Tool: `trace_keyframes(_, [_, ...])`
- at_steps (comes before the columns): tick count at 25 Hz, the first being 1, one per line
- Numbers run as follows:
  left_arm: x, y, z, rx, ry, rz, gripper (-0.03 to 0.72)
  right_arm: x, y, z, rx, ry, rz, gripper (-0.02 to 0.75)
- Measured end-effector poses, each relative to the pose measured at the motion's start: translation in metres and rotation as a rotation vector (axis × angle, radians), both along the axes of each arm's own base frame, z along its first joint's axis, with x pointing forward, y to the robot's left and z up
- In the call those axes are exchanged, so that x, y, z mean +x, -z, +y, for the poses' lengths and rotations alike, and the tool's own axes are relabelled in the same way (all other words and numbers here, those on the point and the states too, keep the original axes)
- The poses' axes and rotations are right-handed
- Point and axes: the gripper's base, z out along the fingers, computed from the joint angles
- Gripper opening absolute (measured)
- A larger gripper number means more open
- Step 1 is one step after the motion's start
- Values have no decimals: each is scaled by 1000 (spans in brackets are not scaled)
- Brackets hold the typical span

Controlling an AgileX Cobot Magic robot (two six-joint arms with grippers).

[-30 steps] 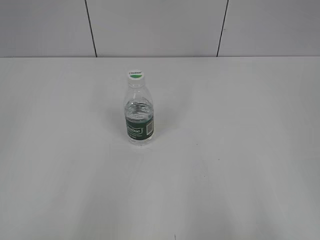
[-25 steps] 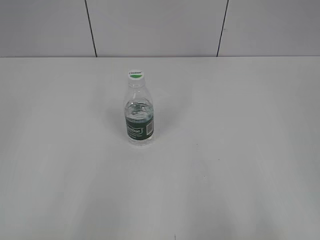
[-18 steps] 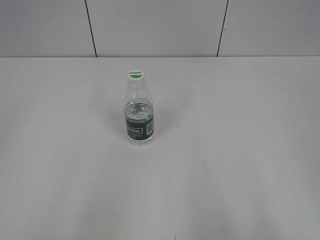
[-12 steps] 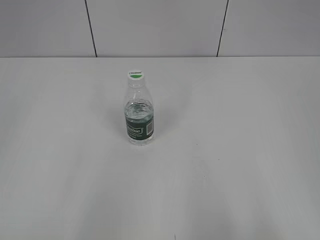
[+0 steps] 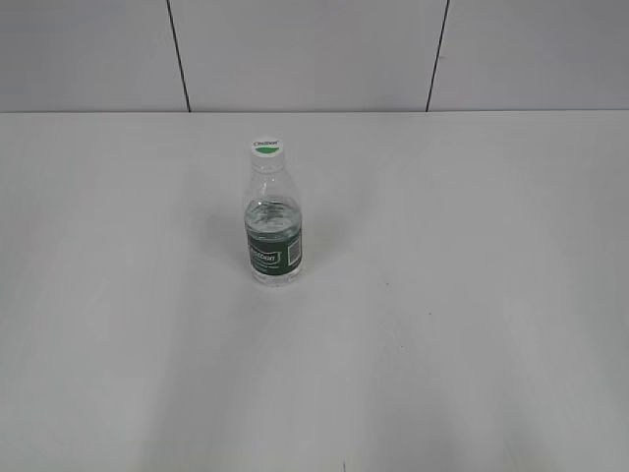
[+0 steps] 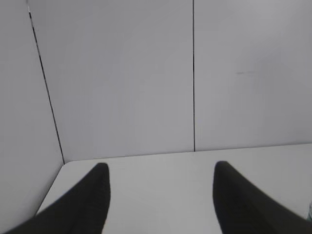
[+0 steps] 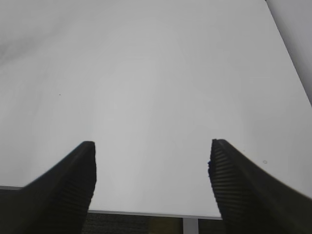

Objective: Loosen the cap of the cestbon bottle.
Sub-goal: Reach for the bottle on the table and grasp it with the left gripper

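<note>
While neither arm shows in my exterior view, the white table (image 5: 472, 324) fills nearly all of it, running back to a pale panelled wall (image 5: 305, 54) crossed by thin dark vertical seams. The same table appears under both wrist cameras, and the same seamed wall stands behind it in the left wrist view.

On my left wrist view, the left gripper (image 6: 160, 181) has its two dark fingers (image 6: 92, 195) spread wide, with bare tabletop and wall showing in the gap; it holds nothing and touches nothing. A sliver of something pale green sits at the far right edge of that view, too cropped for me to name.

On my right wrist view, the right gripper (image 7: 152, 163) is likewise spread wide, its ribbed dark fingers (image 7: 80, 178) framing plain table surface. It grips nothing. The near edge of the table runs just beneath the fingertips, with a dark floor strip below.

The cestbon bottle (image 5: 272, 218) stands upright, a little left of the table's centre and toward the back half, well apart from both grippers. Its dark green label band faces me low on the body, and the clear plastic above it shows water. Nothing stands around it.

The cap (image 5: 266, 147) sits on the bottle's neck, white with a green half-disc on top.
</note>
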Motion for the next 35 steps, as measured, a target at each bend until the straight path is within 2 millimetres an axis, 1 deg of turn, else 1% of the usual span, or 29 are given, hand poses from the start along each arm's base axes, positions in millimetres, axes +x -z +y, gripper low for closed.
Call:
trace_keyframes(5, [36, 12, -1, -10, 10, -19, 412, 0, 0, 0, 0, 0, 0, 552])
trace_keyframes(11, [79, 27, -1, -3, 13, 86, 412, 0, 0, 0, 0, 0, 0, 552])
trace_keyframes(15, [108, 36, -1, -15, 14, 111, 412, 0, 0, 0, 0, 0, 0, 552])
trace_keyframes(18, [124, 38, -1, -18, 16, 59, 412, 0, 0, 0, 0, 0, 0, 552])
trace_keyframes(21, [142, 46, -2, -21, 19, 40, 412, -1, -3, 0, 2, 0, -21, 552])
trace_keyframes(24, [152, 51, -6, -12, 45, 20, 409, 3, -16, 0, 13, 2, -139, 552])
trace_keyframes(26, [158, 56, -12, 8, 81, 19, 408, 12, -28, 1, 21, 4, -239, 552])
trace_keyframes(29, [165, 64, -20, 38, 137, 28, 405, 33, -44, 2, 23, 5, -341, 552])
trace_keyframes(32, [171, 72, -25, 58, 174, 52, 404, 63, -55, 4, 28, 9, -432, 552])
trace_keyframes(35, [175, 78, -27, 68, 189, 70, 396, 96, -59, 7, 32, 13, -487, 552])
